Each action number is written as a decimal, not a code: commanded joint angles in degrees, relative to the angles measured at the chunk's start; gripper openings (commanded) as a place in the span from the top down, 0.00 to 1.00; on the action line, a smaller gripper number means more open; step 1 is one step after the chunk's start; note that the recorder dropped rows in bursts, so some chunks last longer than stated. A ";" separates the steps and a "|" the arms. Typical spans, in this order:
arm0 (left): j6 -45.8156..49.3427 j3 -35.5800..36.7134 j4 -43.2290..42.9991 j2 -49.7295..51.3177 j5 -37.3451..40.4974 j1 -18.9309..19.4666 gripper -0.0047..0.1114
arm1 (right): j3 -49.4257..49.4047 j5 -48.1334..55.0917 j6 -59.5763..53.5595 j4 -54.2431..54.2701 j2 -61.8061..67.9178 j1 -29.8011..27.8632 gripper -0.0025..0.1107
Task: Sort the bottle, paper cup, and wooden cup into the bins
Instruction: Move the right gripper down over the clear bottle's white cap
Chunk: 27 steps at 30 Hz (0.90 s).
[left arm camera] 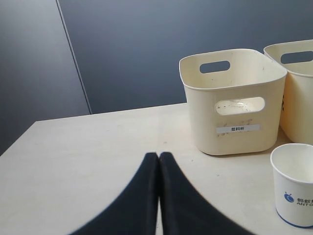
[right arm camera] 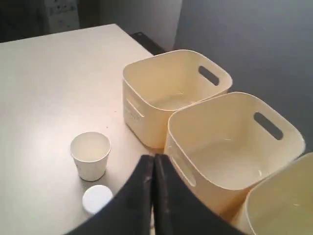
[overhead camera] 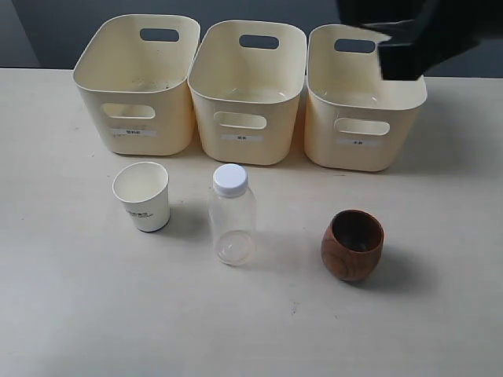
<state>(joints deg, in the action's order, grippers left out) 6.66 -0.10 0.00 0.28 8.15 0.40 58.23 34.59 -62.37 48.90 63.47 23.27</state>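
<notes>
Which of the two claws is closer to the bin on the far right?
Right. The right gripper hangs shut up over the right bin. The left gripper sits low over the table at the other end, by the paper cup and left bin.

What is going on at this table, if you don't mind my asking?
A two-armed robot is set up to sort three items into bins, but nothing has been picked up yet. The paper cup, the bottle and the wooden cup stand upright in a row on the table, in front of three cream bins that look empty. The left claw and the right claw are both shut and hold nothing.
</notes>
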 commanded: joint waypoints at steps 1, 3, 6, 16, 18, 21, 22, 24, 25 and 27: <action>-0.08 0.10 0.00 -0.28 -0.40 0.03 0.96 | 3.91 -2.19 -4.54 0.61 7.00 5.93 0.98; -0.08 0.10 0.00 -0.28 -0.40 0.03 0.96 | 7.15 -2.19 -4.58 0.61 11.30 8.68 0.98; -0.08 0.10 0.00 -0.28 -0.40 0.03 0.96 | 11.13 -2.19 -4.68 -0.80 16.84 12.36 0.98; -0.08 0.10 0.00 -0.28 -0.40 0.03 0.96 | 13.58 2.32 3.31 -17.15 23.49 15.01 0.98; -0.08 0.10 0.00 -0.28 -0.40 0.03 0.96 | 13.58 4.02 7.63 -22.29 23.98 15.01 0.98; -0.08 0.10 0.00 -0.28 -0.40 0.03 0.96 | 13.58 8.05 12.58 -27.74 24.53 15.01 0.98; -0.08 0.10 0.00 -0.28 -0.40 0.03 0.96 | 13.58 9.19 13.42 -28.07 24.64 15.01 0.98; -0.08 0.10 0.00 -0.28 -0.40 0.03 0.96 | 13.58 11.39 13.57 -27.85 24.88 15.01 0.98; -0.08 0.10 0.00 -0.28 -0.40 0.03 0.96 | 13.58 11.95 13.57 -27.38 24.88 15.09 0.98; -0.08 0.10 0.00 -0.28 -0.40 0.03 0.96 | 13.58 12.63 13.57 -26.48 24.88 15.09 0.95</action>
<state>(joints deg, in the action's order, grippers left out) 6.66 -0.10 0.00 0.28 8.15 0.40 71.43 45.76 -49.41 21.89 88.39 38.21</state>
